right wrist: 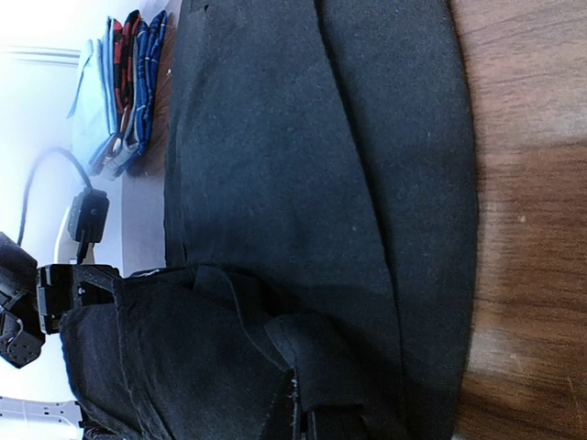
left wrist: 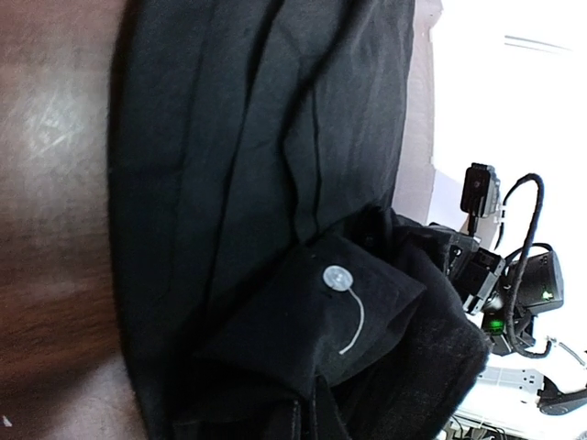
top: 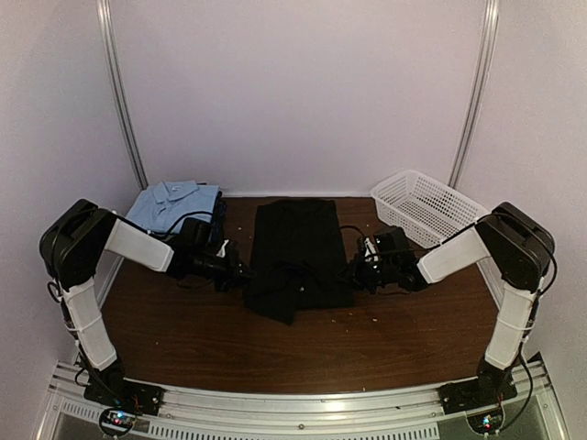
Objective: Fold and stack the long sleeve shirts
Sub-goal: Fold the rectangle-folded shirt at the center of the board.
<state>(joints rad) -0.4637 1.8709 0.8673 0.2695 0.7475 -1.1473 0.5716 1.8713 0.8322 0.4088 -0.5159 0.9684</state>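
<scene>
At eight and four o'clock on the black shirt, my left pincer and right pincer pinch it; uneven pulling could skew the fold.

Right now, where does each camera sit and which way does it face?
Top: above, behind the bases, facing down at black shirt, stack, basket; left arm, right arm show.
Left wrist: faces right across the black shirt; right arm beyond.
Right wrist: faces left toward the stack; left arm shows.
All share the black shirt.
</scene>
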